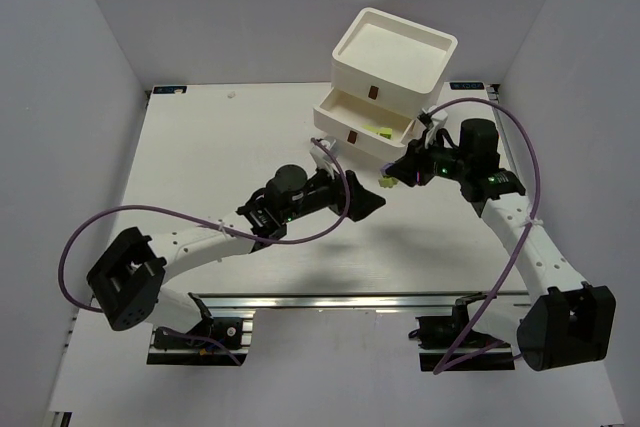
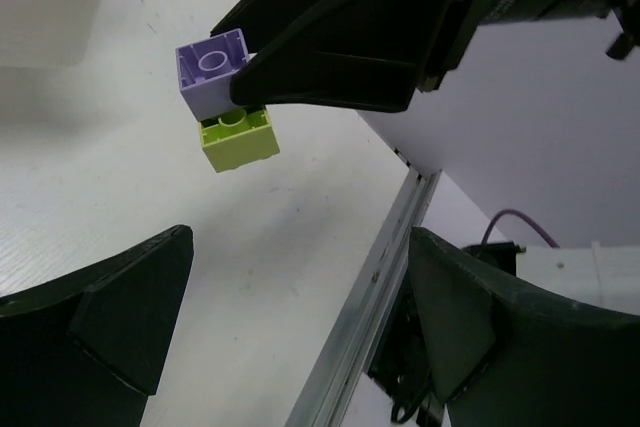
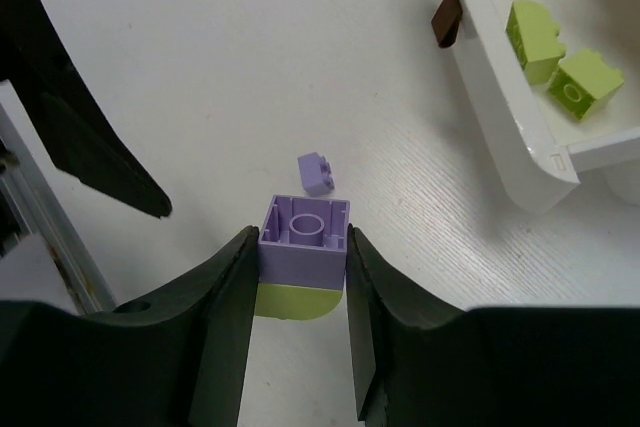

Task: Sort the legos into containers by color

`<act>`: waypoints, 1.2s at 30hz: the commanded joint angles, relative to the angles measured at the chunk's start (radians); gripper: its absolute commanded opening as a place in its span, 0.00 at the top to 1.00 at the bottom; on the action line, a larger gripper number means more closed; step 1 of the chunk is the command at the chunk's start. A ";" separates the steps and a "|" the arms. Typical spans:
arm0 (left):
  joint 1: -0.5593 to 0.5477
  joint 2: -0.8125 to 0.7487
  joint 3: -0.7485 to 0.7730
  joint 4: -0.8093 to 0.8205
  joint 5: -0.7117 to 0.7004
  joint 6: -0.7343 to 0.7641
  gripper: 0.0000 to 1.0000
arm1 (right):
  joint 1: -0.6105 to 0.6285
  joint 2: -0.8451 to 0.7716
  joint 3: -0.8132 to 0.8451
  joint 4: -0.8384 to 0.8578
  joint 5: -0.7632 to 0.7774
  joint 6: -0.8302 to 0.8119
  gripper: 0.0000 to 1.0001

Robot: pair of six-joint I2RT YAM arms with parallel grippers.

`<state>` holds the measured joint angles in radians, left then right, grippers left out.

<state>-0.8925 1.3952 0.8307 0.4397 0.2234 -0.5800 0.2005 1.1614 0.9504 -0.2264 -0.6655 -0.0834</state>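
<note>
My right gripper (image 3: 303,247) is shut on a pale purple lego (image 3: 305,237) that is joined to a lime lego (image 3: 292,302), and holds the pair above the table. The left wrist view shows the same pair, purple (image 2: 208,72) over lime (image 2: 238,139), at the tip of the right gripper's fingers (image 2: 330,57). My left gripper (image 2: 300,317) is open and empty, facing the pair from a short way off. A small purple lego (image 3: 317,173) lies on the table. The white drawer unit (image 1: 392,47) has one drawer pulled out; it (image 3: 520,147) holds two lime legos (image 3: 535,37).
A brown handle (image 3: 445,17) sits on the open drawer's front. The metal rail at the table's near edge (image 2: 385,257) runs clear of my left gripper. Grey walls enclose the table on the left, right and back.
</note>
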 commanded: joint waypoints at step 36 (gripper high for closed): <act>-0.066 0.194 0.235 -0.025 -0.332 -0.026 0.48 | 0.048 -0.101 -0.047 0.177 0.126 0.317 1.00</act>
<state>-0.9562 1.5852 1.0275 0.4038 -0.1162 -0.6113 0.2447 1.0851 0.9009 -0.0998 -0.5255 0.2031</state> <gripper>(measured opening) 0.552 0.420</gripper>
